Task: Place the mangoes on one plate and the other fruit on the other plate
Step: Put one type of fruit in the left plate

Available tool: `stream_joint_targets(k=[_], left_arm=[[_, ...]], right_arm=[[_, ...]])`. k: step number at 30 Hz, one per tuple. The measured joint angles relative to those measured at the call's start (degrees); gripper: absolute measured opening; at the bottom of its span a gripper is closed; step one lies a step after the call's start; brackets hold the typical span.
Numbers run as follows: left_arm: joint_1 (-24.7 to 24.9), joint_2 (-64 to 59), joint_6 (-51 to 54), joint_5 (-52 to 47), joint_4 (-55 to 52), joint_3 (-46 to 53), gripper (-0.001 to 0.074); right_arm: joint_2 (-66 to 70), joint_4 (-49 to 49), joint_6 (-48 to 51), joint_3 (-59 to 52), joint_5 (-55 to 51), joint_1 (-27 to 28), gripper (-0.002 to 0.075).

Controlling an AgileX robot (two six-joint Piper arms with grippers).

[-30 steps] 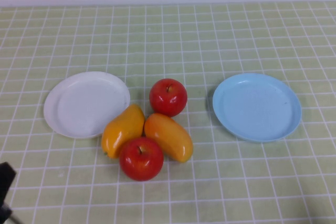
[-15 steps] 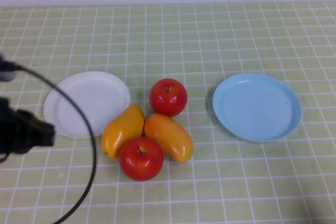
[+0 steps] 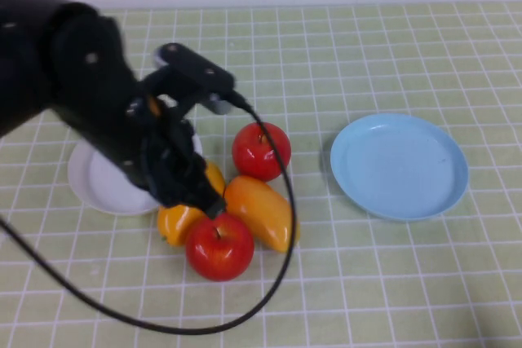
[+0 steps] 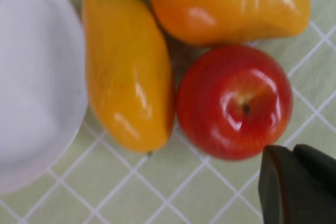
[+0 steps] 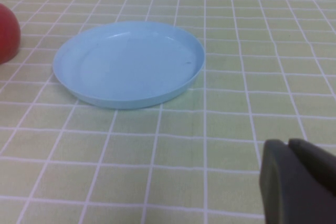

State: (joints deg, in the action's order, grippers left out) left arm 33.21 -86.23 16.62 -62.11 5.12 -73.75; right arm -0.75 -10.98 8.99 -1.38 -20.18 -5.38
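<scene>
While left claw (image 3: 192, 193) hides one mango (image 3: 181, 219), right claw (image 5: 299, 182) near blue plate (image 5: 128, 64)

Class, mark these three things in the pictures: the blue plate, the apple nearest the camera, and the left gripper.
blue plate (image 3: 399, 165), high view, on its bare middle.
front apple (image 3: 219, 246), high view, on its red top.
left gripper (image 4: 296, 184), left wrist view, on the dark fingertip beside that apple.

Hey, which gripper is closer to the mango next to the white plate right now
Left. The left gripper hangs right over that mango, beside the white plate. The right gripper sits low on the near side of the blue plate, out of the high view.
</scene>
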Motion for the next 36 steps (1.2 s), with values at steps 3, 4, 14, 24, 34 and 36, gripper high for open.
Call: stream_joint_targets(k=[3,4,14,24,34,36], left_arm=[[1.8,-3.1,0.0,-0.5,-0.7,-2.9,0.0031],[1.9,-4.2,0.0,-0.8,-0.7,-3.8,0.0062],[2.2,-11.8,2.5,-2.8,-2.5,-5.6,0.0613],[6.4,-12.5,5.2,-2.3,-6.3,-5.6,0.0659],[7.9,-15.4,5.4,-0.9,-8.4,-5.6,0.0659],[7.9,-16.5,5.4,-0.7,-8.7,-5.6,0.0659]], right_arm=[[0.0,0.0,0.0,0.0,0.0,0.0,-0.0017],[0.0,0.0,0.0,0.0,0.0,0.0,-0.0017],[0.0,0.0,0.0,0.0,0.0,0.0,-0.0017],[0.0,0.0,0.0,0.0,0.0,0.0,-0.0017],[0.0,0.0,0.0,0.0,0.0,0.0,-0.0017],[0.0,0.0,0.0,0.0,0.0,0.0,-0.0017]])
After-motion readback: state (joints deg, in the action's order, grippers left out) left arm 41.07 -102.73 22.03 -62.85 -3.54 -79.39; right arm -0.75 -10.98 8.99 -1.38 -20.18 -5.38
